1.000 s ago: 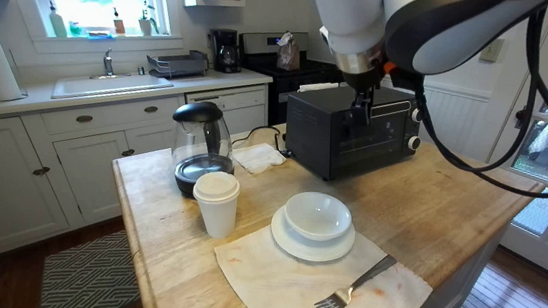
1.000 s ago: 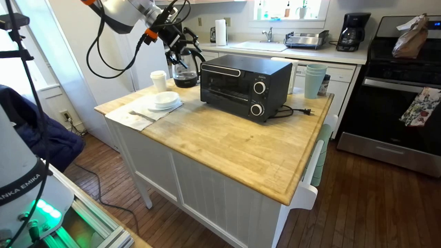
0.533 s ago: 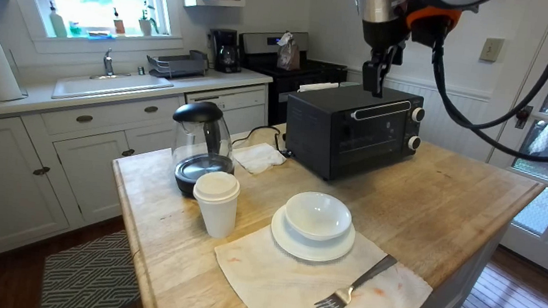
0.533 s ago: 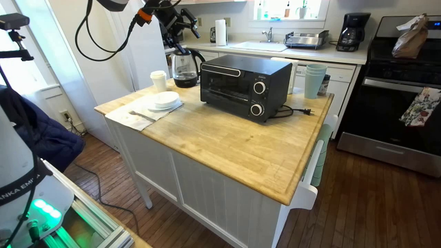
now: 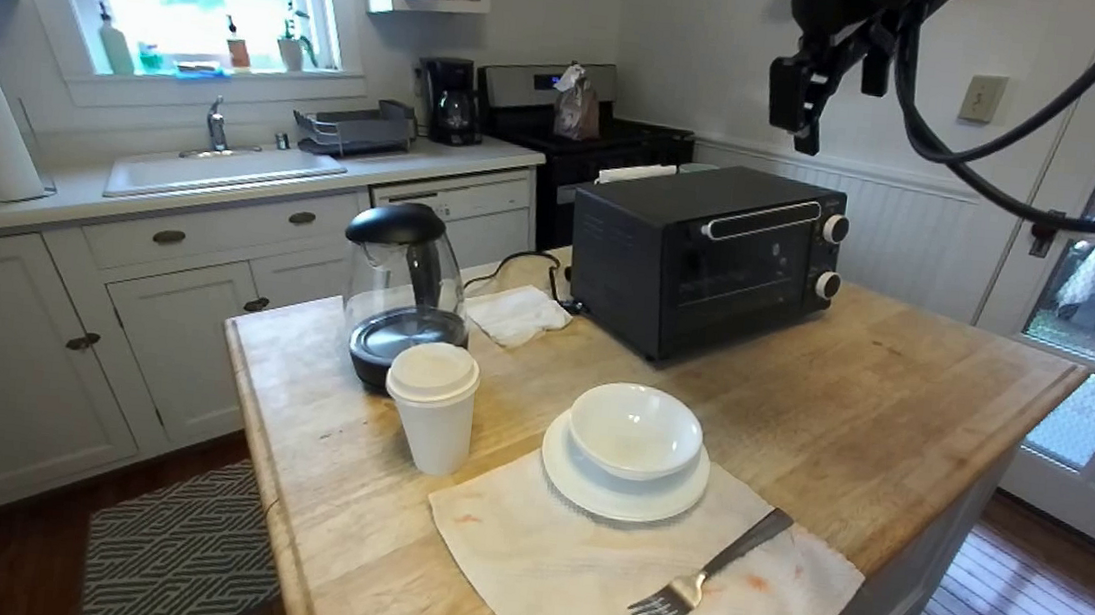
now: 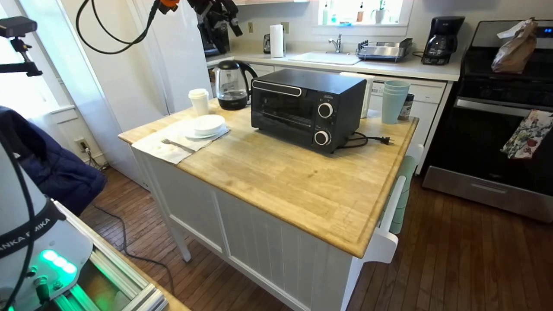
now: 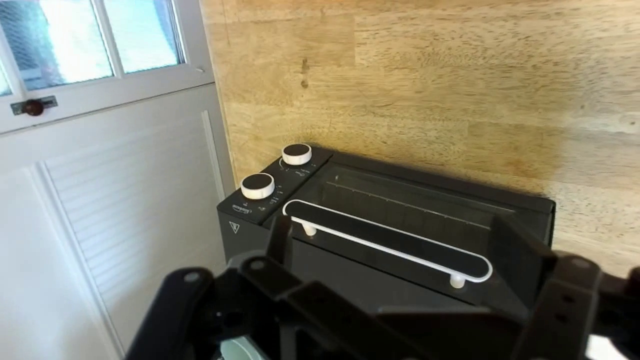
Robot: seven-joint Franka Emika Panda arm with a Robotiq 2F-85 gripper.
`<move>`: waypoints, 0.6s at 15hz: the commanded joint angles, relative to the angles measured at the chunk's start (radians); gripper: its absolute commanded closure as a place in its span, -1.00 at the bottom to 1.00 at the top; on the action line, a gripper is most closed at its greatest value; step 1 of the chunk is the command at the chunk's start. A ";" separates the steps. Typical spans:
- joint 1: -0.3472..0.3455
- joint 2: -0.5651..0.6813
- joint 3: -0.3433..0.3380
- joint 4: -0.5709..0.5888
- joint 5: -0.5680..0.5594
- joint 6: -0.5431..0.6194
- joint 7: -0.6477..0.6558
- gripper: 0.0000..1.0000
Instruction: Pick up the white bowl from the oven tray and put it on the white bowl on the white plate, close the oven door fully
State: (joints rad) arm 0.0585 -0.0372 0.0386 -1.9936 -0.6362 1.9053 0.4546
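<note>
Your pincer (image 7: 392, 230) hangs spread, presumably since a white bowl (image 5: 636, 432) tops the plate (image 5: 622, 499) toward a counter (image 5: 902, 382) corner, oven door (image 6: 283, 103) shut.

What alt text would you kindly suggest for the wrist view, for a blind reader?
A black toaster oven with its glass-windowed door closed sits on a wooden tabletop, seen from above. The robot's jaws, wide open and empty, span the foreground.

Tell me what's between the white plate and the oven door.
Past the placemat under the white plate, just bare wooden tabletop toward the oven door. Shows in both exterior views.
</note>
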 commanded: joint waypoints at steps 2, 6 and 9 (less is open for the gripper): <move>-0.027 -0.113 -0.002 -0.077 0.033 0.017 0.100 -1.00; -0.047 -0.101 0.007 -0.051 0.018 -0.001 0.137 -1.00; -0.056 -0.125 0.007 -0.070 0.018 0.003 0.148 -1.00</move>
State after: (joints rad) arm 0.0144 -0.1629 0.0344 -2.0651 -0.6207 1.9090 0.6043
